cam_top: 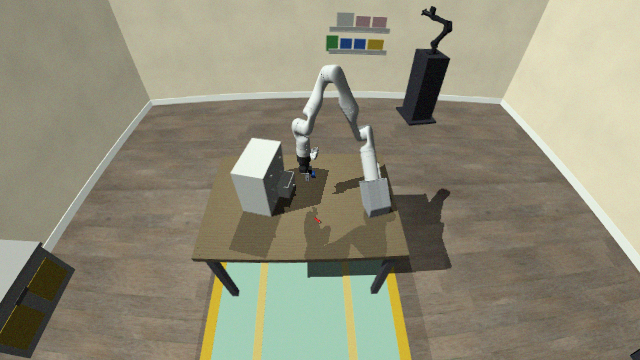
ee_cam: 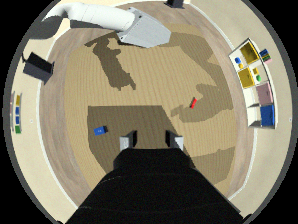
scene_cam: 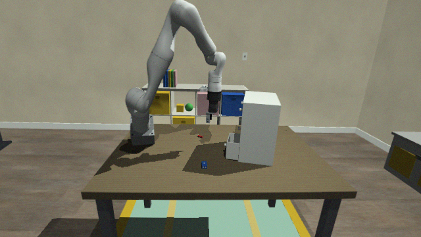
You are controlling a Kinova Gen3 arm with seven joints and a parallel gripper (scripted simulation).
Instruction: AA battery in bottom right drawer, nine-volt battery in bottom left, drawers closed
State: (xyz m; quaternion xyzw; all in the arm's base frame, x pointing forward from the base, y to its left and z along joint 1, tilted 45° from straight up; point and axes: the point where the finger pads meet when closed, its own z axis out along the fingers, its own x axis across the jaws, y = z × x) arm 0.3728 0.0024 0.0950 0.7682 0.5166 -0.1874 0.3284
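The white chest [scene_cam: 260, 128] stands on the table with its front facing the arm's base. One bottom-row drawer [scene_cam: 232, 147] is pulled part way out; it also shows in the top view [cam_top: 286, 186]. A small blue block, seemingly the nine-volt battery [scene_cam: 204, 164], lies on the table in the chest's shadow, in front of the open drawer. A thin red stick, seemingly the AA battery [scene_cam: 199, 135], lies farther out on the table. My gripper [scene_cam: 208, 119] points straight down, well above the table in front of the chest, open and empty. The wrist view shows the fingers, the blue battery [ee_cam: 100, 129] and the red one [ee_cam: 193, 103].
The arm's grey base [scene_cam: 142, 131] sits at the table's edge opposite the chest. A shelf with coloured bins [scene_cam: 197, 102] stands behind the table. A dark cabinet [cam_top: 30, 300] stands off to one side on the floor.
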